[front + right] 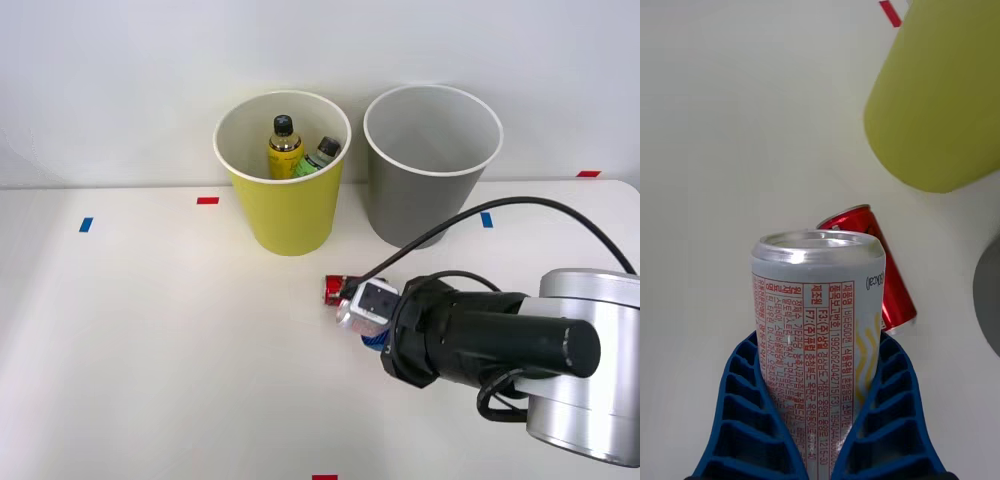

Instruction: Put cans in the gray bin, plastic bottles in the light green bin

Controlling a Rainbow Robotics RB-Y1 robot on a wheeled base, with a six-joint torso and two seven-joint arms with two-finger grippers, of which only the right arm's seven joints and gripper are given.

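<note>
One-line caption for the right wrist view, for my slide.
Right gripper clamps the pale-labelled can; red can lies on the table beyond, near the light green bin.

Yellow bottle and green bottle inside light green bin

Two cans: one red, one pale-labelled. Two bottles: one yellow, one green. Two bins: one yellow-green, one gray.

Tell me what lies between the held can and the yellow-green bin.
The red can lies on its side there, just beyond the pale-labelled can in the right gripper; past it, bare table up to the light green bin, per the wrist view.
</note>
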